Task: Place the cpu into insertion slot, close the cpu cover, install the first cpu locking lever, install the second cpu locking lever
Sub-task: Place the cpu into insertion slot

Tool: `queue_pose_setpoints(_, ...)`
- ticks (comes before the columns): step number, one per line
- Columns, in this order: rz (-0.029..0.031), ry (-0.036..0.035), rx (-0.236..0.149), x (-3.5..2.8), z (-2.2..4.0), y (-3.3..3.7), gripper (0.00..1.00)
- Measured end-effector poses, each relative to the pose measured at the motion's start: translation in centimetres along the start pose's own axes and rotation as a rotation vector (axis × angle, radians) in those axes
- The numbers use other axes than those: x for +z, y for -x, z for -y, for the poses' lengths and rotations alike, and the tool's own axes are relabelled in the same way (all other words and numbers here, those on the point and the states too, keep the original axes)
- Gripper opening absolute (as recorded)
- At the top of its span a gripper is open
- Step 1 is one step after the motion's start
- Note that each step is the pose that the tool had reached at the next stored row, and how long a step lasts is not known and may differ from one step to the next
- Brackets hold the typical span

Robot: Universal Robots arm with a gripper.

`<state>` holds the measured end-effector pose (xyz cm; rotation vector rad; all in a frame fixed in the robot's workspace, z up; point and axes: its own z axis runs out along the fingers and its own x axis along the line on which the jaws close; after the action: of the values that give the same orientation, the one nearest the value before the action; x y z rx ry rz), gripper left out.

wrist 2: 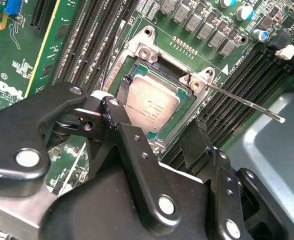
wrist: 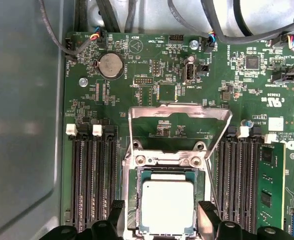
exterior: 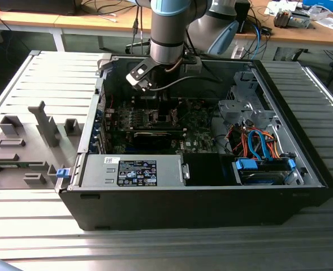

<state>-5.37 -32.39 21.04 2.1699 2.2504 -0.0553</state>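
Observation:
The cpu (wrist: 166,207), a small silver-topped square, lies flat inside the insertion slot (wrist: 166,161) on the green board; in the second wrist view the cpu (wrist 2: 151,102) sits within the slot's silver rim (wrist 2: 146,50). My gripper (wrist: 161,212) is open, its black fingers (wrist: 118,210) standing on either side of the chip with a small gap. The cpu cover (wrist: 179,112), a thin silver frame, stands raised behind the slot. A thin locking lever (wrist 2: 246,102) sticks out free to one side. In the exterior view my gripper (exterior: 155,93) reaches down into the open computer case.
Rows of long black memory slots (wrist: 92,175) flank the socket on both sides. A black graphics card (exterior: 155,137), the power supply (exterior: 132,169), orange and blue cables (exterior: 256,141) and a drive bay (exterior: 265,169) crowd the case. Grey fixtures (exterior: 19,147) stand on the exterior view's left.

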Motion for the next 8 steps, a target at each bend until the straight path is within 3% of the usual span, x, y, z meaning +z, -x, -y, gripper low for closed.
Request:
queue_pose_setpoints(5,-0.0003,0.0003,-0.008,0.0,0.0,0.0,0.67)
queue_pose_setpoints(6,-0.0003,0.0003,-0.009,0.0,0.0,0.0,0.53)
queue_pose_setpoints(8,-0.0003,0.0003,-0.009,0.0,0.0,0.0,0.42)
